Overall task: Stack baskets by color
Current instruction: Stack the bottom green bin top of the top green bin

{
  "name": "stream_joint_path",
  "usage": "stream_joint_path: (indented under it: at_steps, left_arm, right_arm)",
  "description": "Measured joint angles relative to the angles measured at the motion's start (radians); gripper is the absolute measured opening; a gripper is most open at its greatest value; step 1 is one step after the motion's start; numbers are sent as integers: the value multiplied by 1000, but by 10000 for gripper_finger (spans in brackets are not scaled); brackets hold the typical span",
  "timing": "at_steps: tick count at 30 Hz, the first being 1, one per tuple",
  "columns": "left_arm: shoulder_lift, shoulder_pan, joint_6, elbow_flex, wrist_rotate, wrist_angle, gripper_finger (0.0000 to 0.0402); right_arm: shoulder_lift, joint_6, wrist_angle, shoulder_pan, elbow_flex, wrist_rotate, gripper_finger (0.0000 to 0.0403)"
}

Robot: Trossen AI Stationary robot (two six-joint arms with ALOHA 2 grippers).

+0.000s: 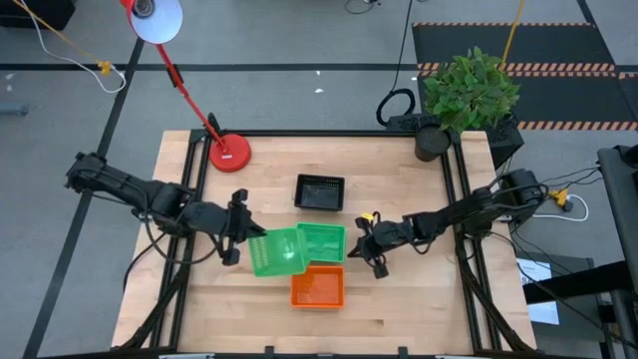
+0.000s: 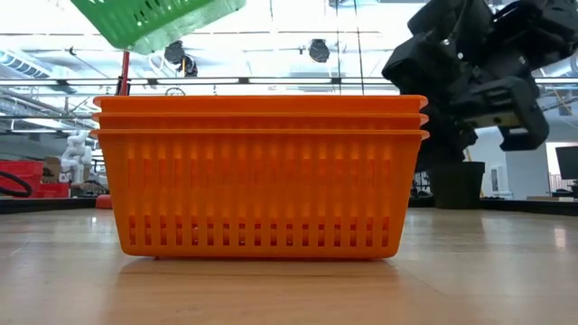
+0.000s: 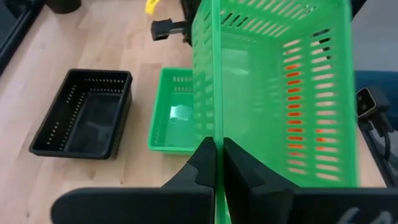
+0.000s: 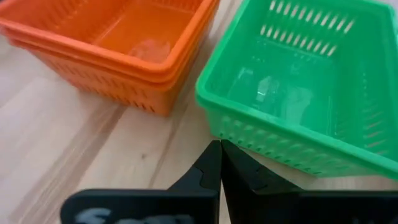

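My left gripper (image 1: 239, 237) is shut on a bright green basket (image 1: 276, 253) and holds it above the table, left of a second green basket (image 1: 322, 241) whose bottom rests on the wood. In the low view the held basket (image 2: 153, 18) hangs tilted at the upper left. Near the front stands an orange stack (image 1: 317, 289) showing three nested rims (image 2: 260, 113). A black basket (image 1: 319, 192) sits farther back. My right gripper (image 4: 219, 149) is shut and low, just right of the resting green basket (image 4: 298, 93). My left gripper pinches one side wall (image 3: 214, 118) of the green basket, the wall toward the table's left, with one finger inside and one outside. The fingers come from the left, slanting down. The basket is lifted clear and tilted, its open side turned toward the gripper. My right gripper's shut fingertips stand at the resting green basket's near corner; I cannot tell whether they touch it.
A red lamp base (image 1: 229, 152) stands at the far left of the table, and a potted plant (image 1: 464, 95) at the far right corner. Bare wood lies along the near edge on both sides of the orange stack.
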Motion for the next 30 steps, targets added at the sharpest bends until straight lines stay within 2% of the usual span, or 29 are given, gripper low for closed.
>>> stream_joint_path:
  at_steps: [8, 11, 16, 23, 30]
  left_arm:
    - [38, 47, 57, 0, 39, 43, 8]
    - [48, 59, 72, 0, 64, 69, 7]
    - [57, 67, 90, 0, 66, 89, 14]
    - [57, 66, 110, 0, 66, 117, 9]
    - [68, 66, 104, 0, 66, 113, 7]
  right_arm:
    - [56, 0, 144, -5, 0, 6, 0]
    - [60, 1, 141, -14, 0, 8, 0]
    - [59, 5, 148, -27, 0, 101, 0]
    - [59, 16, 150, -40, 0, 163, 0]
    - [21, 24, 127, -32, 0, 158, 0]
